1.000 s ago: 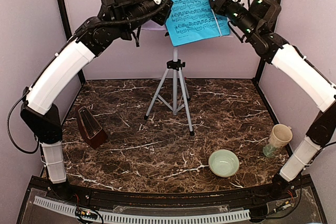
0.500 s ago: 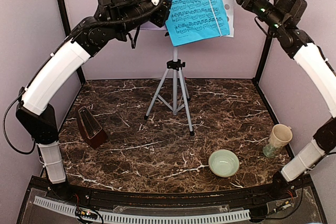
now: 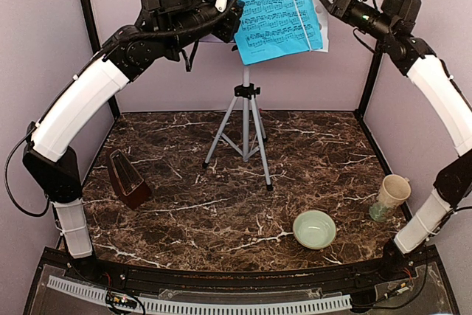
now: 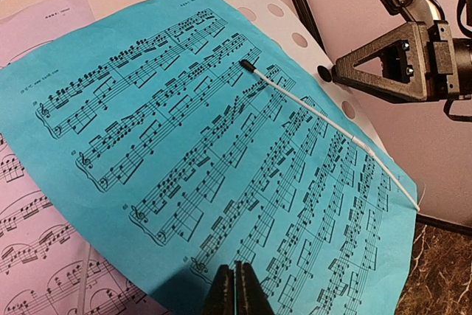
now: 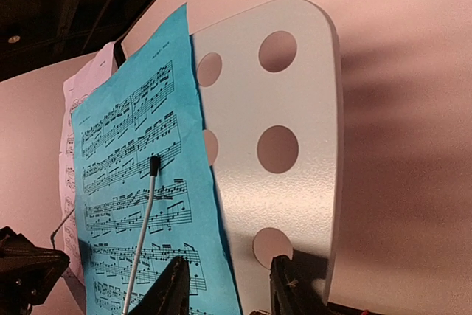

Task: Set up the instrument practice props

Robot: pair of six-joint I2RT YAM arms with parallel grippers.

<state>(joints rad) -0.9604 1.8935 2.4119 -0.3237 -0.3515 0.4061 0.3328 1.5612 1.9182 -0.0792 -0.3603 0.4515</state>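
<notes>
The silver tripod music stand [image 3: 245, 119] stands at the back middle of the marble tabletop [image 3: 221, 212]. On its white perforated desk [image 5: 295, 108] I see the cyan page [image 4: 184, 130] lying tilted over the lavender page [image 4: 37, 204], with a thin white rod [image 4: 324, 119] across it. My left pincer [image 4: 236, 285] is clenched in front of the cyan page's left edge; I cannot tell if it touches. My right pincer [image 5: 228, 285] is partly open just beside the desk's right edge. The metronome [image 3: 127, 177] sits near the tabletop's left edge. A green bowl [image 3: 314, 228] and a mug [image 3: 392, 193] sit front right.
</notes>
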